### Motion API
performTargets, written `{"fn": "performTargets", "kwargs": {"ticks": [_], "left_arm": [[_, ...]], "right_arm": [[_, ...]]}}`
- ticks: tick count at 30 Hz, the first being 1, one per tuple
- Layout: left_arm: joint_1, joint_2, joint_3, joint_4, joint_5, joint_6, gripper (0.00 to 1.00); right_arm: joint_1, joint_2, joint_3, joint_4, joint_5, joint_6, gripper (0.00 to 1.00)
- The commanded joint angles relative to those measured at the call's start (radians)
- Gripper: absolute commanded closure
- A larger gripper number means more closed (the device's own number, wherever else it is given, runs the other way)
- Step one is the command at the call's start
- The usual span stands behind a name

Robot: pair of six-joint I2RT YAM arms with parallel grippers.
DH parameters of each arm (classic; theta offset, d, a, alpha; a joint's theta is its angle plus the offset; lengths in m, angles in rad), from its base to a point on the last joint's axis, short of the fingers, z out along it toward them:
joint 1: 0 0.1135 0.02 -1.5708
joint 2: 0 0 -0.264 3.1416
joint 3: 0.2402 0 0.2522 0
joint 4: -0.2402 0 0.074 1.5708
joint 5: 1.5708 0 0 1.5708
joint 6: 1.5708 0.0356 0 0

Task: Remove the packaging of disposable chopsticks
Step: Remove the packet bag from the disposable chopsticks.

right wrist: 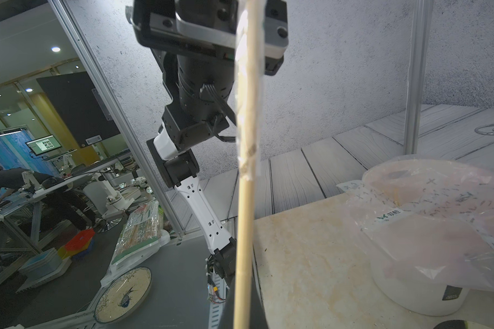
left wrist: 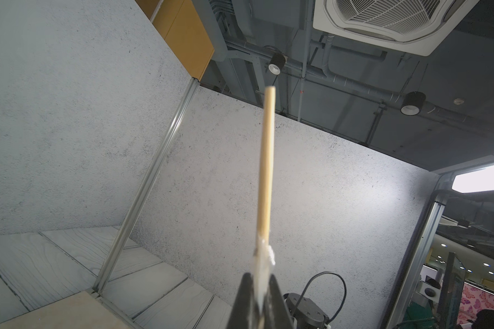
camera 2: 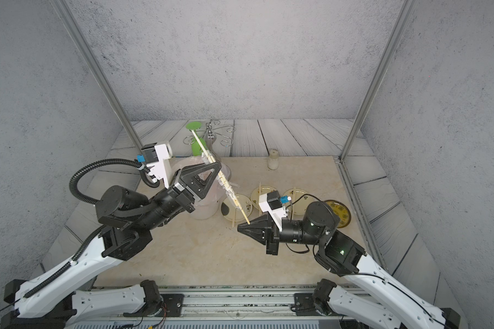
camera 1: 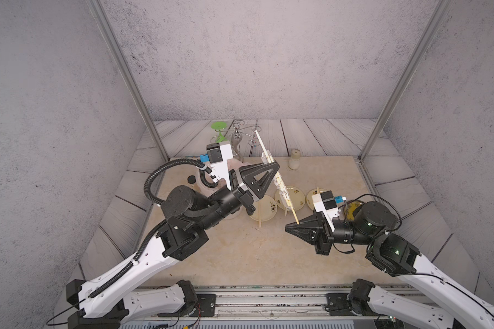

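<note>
chopsticks (right wrist: 244, 228) in right pincer (camera 1: 293, 226) | left wrist: left pincer (left wrist: 260, 280) pinches packaging (left wrist: 263, 259)

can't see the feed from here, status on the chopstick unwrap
Left gripper shut on the packaging. Right gripper shut on the chopsticks at their bare lower end. Packaging bunched mid-stick, both stick ends bare. Plates underneath, nothing blocking.

1 pair of pale tan disposable chopsticks (camera 1: 263, 146) raised in the air at a slant, both ends bare, clear packaging (camera 1: 278, 182) with black print bunched and crumpled around its middle, further bare pairs (camera 2: 259, 186) lying across small plates (camera 2: 253, 197)
</note>
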Motion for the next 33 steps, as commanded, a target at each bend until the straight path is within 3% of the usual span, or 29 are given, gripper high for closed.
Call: {"fn": "performTargets", "kwargs": {"ticks": [1,16,33], "left_arm": [[-0.015,0.061,-0.060,-0.186,0.141,-0.053,1.00],[-0.015,0.067,-0.068,-0.370,0.170,0.013,1.00],[-0.024,0.075,-0.161,-0.316,0.230,-0.059,1.00]], "right_arm": [[-0.002,-0.007,0.054,0.207,0.048,-0.008,1.00],[-0.001,-0.042,0.065,0.183,0.104,-0.035,1.00],[-0.003,-0.060,0.069,0.203,0.158,-0.043,1.00]]}}
